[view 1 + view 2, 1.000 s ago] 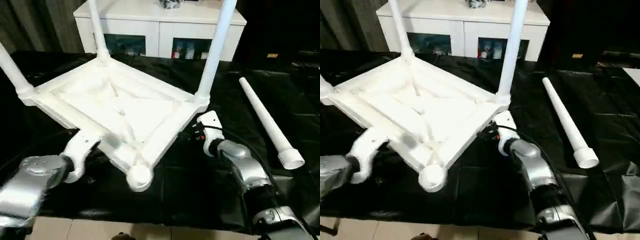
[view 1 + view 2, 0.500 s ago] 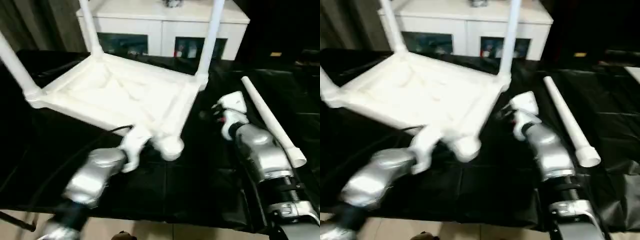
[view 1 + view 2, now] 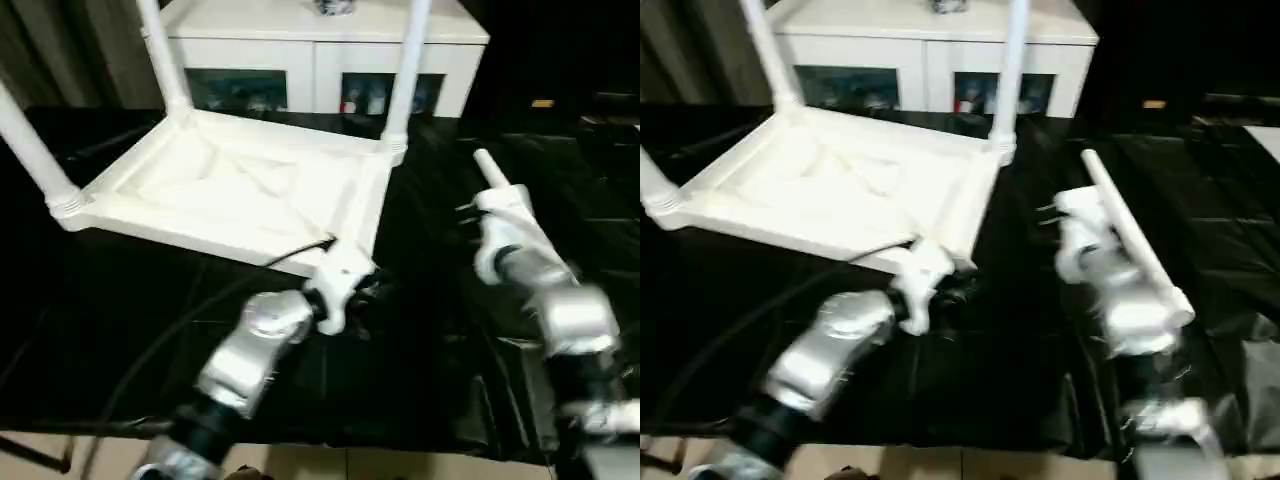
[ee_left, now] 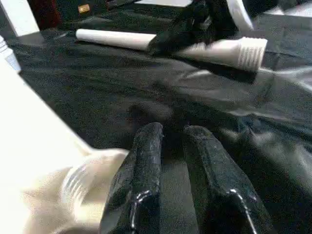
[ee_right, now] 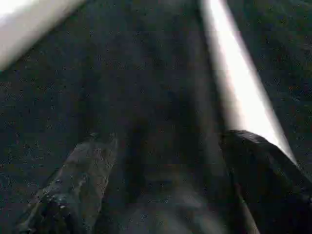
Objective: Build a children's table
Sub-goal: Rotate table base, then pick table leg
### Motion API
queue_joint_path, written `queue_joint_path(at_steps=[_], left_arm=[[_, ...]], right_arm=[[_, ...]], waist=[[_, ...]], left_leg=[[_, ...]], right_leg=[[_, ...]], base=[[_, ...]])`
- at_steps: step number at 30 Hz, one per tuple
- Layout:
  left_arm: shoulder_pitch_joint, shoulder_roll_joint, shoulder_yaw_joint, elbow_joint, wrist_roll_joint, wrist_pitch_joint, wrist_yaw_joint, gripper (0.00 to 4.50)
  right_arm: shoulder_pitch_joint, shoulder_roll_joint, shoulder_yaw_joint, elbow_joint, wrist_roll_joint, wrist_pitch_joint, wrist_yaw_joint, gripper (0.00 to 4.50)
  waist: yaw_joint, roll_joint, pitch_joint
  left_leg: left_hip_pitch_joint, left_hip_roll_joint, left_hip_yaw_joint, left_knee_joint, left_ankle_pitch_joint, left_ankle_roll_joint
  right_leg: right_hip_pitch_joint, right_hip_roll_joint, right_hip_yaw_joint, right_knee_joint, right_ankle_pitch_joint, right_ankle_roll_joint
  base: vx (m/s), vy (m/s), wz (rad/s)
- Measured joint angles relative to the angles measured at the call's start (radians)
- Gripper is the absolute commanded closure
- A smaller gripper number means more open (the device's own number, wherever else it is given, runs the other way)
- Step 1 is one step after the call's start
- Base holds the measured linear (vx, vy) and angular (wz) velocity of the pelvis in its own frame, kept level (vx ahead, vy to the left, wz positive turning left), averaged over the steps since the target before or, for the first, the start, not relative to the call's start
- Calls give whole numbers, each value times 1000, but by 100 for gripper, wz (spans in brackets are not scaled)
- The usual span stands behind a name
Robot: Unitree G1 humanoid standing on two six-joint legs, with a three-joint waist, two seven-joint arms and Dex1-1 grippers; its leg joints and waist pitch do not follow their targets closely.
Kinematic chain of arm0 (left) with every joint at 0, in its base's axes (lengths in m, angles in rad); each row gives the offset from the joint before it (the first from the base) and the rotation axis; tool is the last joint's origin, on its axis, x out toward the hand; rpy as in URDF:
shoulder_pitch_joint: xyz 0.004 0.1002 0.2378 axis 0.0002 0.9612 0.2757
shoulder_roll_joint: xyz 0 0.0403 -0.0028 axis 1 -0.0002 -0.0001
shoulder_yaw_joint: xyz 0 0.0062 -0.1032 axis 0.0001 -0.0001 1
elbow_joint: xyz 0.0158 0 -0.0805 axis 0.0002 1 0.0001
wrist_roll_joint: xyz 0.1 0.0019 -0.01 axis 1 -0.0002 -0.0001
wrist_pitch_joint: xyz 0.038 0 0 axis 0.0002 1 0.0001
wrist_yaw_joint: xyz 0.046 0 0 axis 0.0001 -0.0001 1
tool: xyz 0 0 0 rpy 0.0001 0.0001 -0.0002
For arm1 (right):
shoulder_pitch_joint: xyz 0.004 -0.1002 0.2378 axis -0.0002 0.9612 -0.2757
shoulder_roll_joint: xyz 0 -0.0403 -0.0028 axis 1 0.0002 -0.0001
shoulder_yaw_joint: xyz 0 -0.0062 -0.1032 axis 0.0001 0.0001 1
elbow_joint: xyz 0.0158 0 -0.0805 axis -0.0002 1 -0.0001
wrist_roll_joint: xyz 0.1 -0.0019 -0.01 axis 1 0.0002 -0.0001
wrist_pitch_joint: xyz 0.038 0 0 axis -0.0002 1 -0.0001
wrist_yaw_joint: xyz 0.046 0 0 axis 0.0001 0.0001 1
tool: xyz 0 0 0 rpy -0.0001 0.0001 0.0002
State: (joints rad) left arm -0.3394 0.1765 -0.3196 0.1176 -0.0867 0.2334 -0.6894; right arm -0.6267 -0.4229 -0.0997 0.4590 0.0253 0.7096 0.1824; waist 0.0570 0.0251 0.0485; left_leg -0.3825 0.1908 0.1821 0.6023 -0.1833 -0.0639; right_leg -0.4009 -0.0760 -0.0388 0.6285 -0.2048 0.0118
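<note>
While the upturned tabletop [image 3: 230, 190] lies on the black sheet [image 3: 120, 330] toward the left, three legs [image 3: 405, 65] stand up from its corner sockets, and the near right corner socket [image 4: 73, 195] has none. Behind it stands a white cabinet [image 3: 320, 45]. The left gripper [image 4: 173, 141] sits just beside that empty corner, its two black fingers [image 4: 144, 165] close together with only a narrow gap, gripping nothing. Further right, the loose fourth leg [image 3: 1130, 235] lies flat on the sheet, well apart from the tabletop. The right gripper [image 5: 168, 146] hangs over this leg with fingers [image 5: 78, 180] spread wide, one fingertip overlapping the leg's edge, not clamped on it.
</note>
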Motion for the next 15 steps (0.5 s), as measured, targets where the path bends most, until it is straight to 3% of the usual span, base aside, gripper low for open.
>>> queue_joint_path(at_steps=[3, 9, 15], left_arm=[[21, 87, 11, -90, -7, 68, -61, 352], [26, 247, -5, -235, -48, 216, -190, 352], [26, 279, -1, -293, -74, 288, -221, 352]], right_arm=[[-68, -63, 3, 128, -7, -3, 29, 9], [-168, -106, 61, 370, -46, -20, 104, 9], [-213, -132, 80, 567, -83, -81, 131, 9]], waist=[[-1, 0, 0], [1, 0, 0], [6, 0, 0]], left_leg=[[0, 0, 0, 0, 0, 0], [-2, 0, 1, 2, 1, 1], [-2, 0, 3, 4, 2, 4]], right_leg=[[0, 0, 0, 0, 0, 0], [-1, 0, 0, 1, 0, 0], [-1, -2, 0, 1, 0, -1]], base=[[0, 0, 0], [0, 0, 0], [0, 0, 0]])
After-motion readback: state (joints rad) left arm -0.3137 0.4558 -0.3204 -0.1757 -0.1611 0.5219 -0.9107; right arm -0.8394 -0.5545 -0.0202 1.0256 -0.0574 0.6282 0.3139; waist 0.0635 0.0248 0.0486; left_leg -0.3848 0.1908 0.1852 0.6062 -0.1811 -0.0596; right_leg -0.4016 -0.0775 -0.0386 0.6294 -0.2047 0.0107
